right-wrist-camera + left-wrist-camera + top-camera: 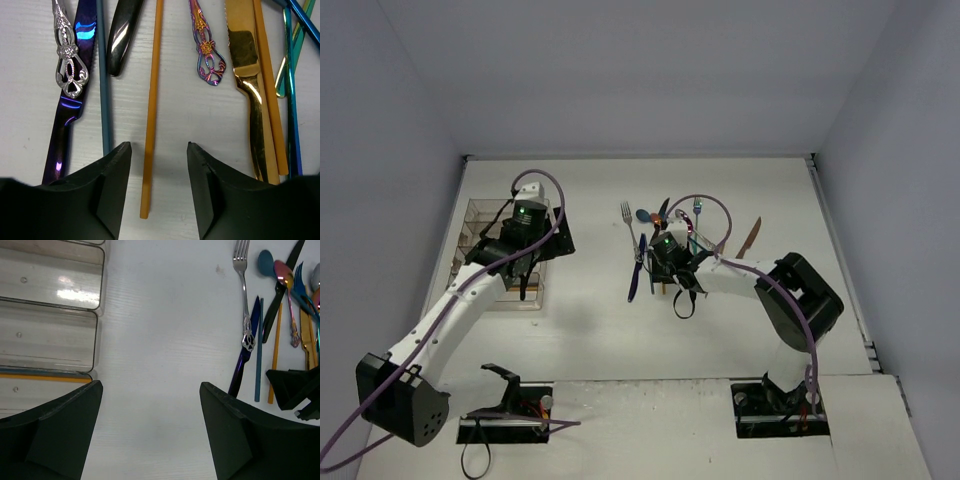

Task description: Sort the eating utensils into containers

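While most utensils (640, 255) lie piled mid-table, the tray (475, 225) at far left looks nearly unfilled from above. Left wrist view: one stored chopstick (45, 377) sits in a compartment, and the left gripper (150, 390) hangs spread and empty at the tray's end. Right wrist view: the right gripper (157, 150) is low, jaws apart, straddling a loose orange chopstick (151, 100) without touching it.

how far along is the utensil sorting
Barely started. Done: one orange stick, likely a chopstick, lies in the clear tray; the left gripper hangs open and empty by it. In hand: the right gripper straddles an orange chopstick, jaws not yet touching it. To do: all the others, such as the silver fork, blue knife and gold knife.
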`<action>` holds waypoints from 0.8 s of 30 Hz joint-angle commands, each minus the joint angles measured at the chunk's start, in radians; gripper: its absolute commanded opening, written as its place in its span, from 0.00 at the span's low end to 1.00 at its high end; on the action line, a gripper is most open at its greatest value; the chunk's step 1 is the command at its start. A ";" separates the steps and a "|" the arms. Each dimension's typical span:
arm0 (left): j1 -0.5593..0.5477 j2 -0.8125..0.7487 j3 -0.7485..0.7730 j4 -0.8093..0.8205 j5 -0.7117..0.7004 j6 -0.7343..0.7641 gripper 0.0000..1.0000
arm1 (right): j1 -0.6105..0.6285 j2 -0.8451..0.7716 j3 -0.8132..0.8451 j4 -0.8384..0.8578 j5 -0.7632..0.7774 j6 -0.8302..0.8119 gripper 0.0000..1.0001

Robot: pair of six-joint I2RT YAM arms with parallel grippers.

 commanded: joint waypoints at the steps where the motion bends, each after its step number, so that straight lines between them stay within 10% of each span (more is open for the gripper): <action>1: -0.053 0.030 0.042 0.024 -0.014 0.030 0.76 | 0.003 0.037 0.059 -0.008 0.028 0.038 0.40; 10: -0.120 0.100 0.080 0.028 0.006 0.010 0.76 | -0.005 0.007 0.032 -0.073 0.077 0.021 0.01; 24: -0.184 0.184 0.169 0.228 0.299 -0.159 0.75 | 0.073 -0.489 -0.111 0.038 -0.029 -0.247 0.00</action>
